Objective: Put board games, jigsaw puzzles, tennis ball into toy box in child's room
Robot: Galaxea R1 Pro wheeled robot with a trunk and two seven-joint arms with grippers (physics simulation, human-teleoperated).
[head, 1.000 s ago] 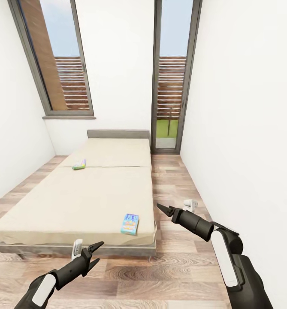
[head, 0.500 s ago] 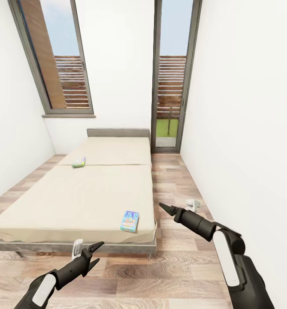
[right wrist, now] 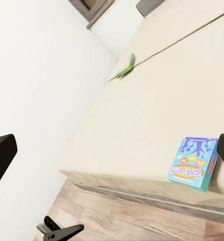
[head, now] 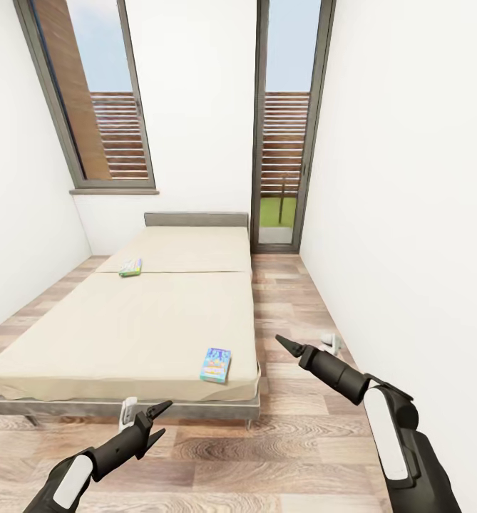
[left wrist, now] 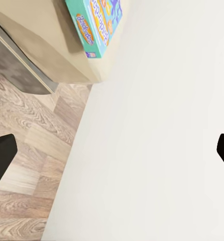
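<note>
On bed [head: 124, 328]: blue game [head: 215, 365], green game [head: 130, 268] uncollected; left pincer [head: 157, 420] wide, empty; right pincer [head: 281, 343] spread, empty.

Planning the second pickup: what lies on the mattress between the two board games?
Nothing: in the head view only bare beige mattress and its cross seam lie between the light blue board game and the green-edged board game on the bed.
</note>
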